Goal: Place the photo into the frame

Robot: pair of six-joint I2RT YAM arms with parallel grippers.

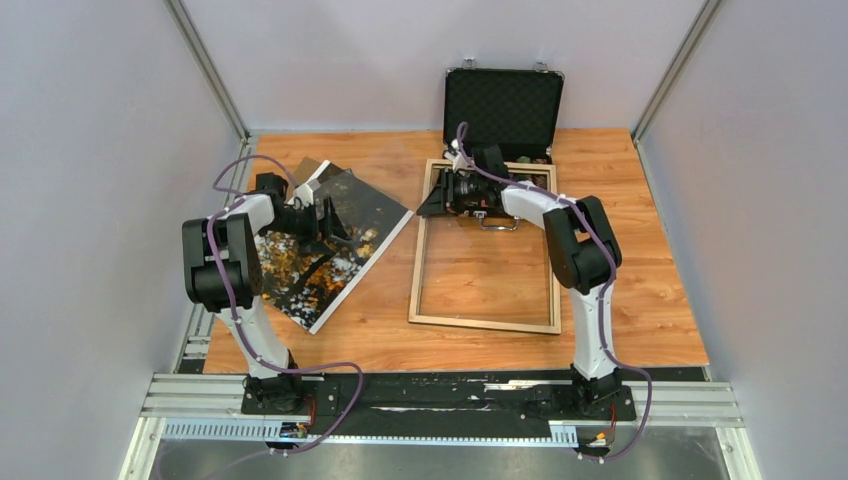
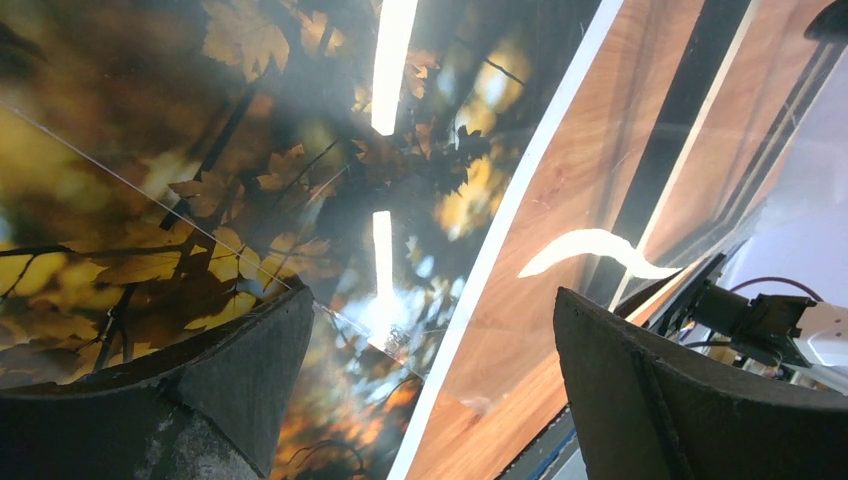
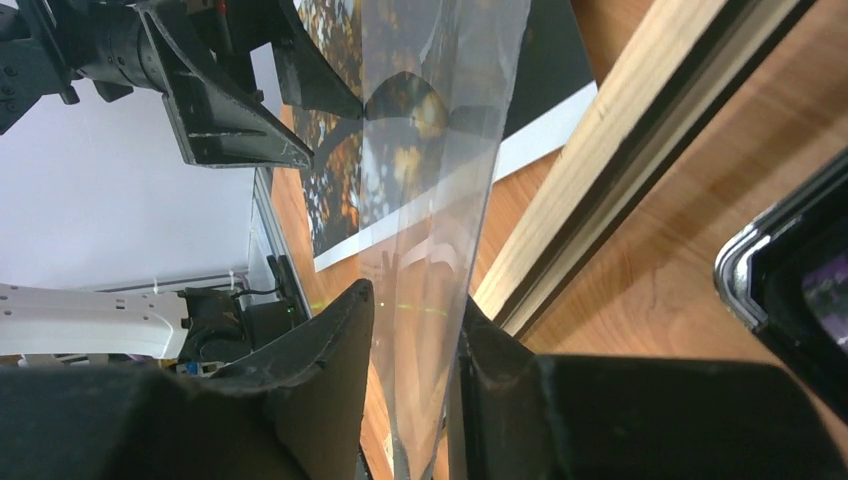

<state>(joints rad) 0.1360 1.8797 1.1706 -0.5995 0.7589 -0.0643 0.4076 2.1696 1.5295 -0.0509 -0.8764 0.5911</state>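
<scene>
The photo lies face up on the counter to the left of the frame, askew, with one corner just beside the frame's left rail. The left pincer hangs spread wide above the photo. At the frame's far-left corner the right pincer is pinched on a clear sheet, which seems to reach toward the photo. A black case stands open beyond the frame.

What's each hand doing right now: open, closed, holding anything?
Left hand: open, over the photo.
Right hand: closed on the clear sheet.
</scene>
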